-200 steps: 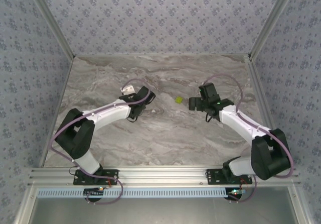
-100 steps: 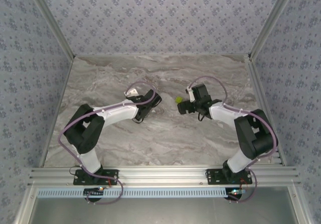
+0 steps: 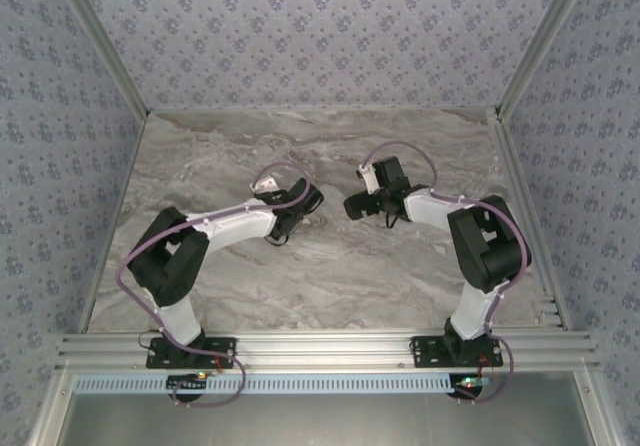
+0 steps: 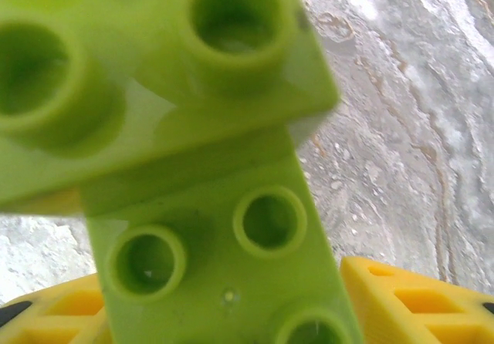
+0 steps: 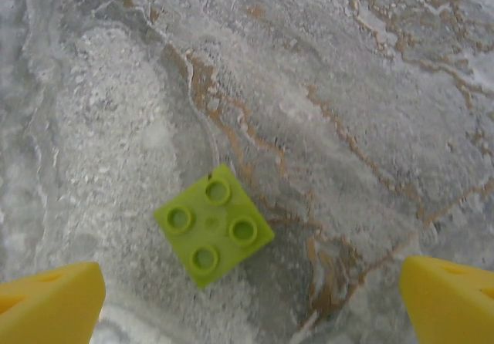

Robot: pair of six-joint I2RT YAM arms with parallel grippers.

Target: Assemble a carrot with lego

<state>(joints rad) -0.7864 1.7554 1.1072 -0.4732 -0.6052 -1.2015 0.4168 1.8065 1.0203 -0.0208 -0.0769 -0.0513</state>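
A clump of lime-green lego bricks point(image 4: 201, 205), two stacked crosswise, hangs blurred right against the left wrist camera. It sits between the yellow fingertips point(image 4: 417, 305) of my left gripper point(image 4: 220, 313), whose jaws stand apart. That left gripper point(image 3: 305, 202) hovers mid-table in the top view. My right gripper point(image 5: 251, 305) is open just above a single lime-green four-stud brick point(image 5: 214, 224), which lies flat on the table. From above, the right gripper point(image 3: 356, 206) covers that brick. No carrot is in view.
The marble tabletop point(image 3: 330, 266) has patterned walls on three sides and an aluminium rail point(image 3: 320, 346) along the near edge. The two gripper heads face each other a short gap apart at mid-table.
My right arm folded and swung left, bringing its gripper over the green brick and hiding it from above. The left arm folded and shifted slightly right, and its jaws opened partway.
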